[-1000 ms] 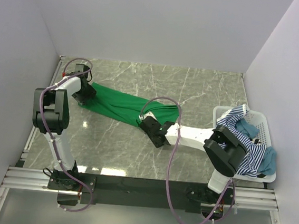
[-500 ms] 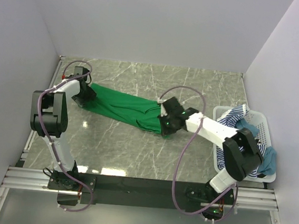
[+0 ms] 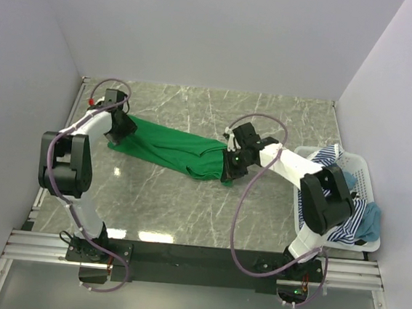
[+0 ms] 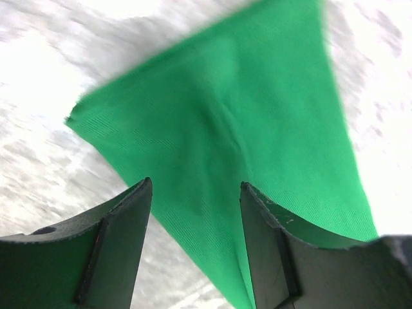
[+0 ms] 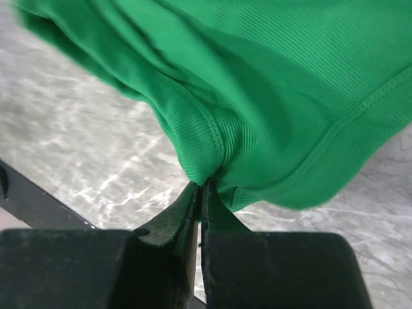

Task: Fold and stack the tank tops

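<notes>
My right end effector (image 5: 201,188) pinches the green tank top (image 3: 170,147) at its right end; left end effector (image 4: 195,193), open, seemingly hovers over its left.

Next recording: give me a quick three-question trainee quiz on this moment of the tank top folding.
1. True or false: the right hand is shut on the green top.
2. Fill in: the left hand has its jaws ___.
3. What holds the striped top? A) left hand B) basket C) right hand

Key: 1 true; 2 open; 3 B.
</notes>
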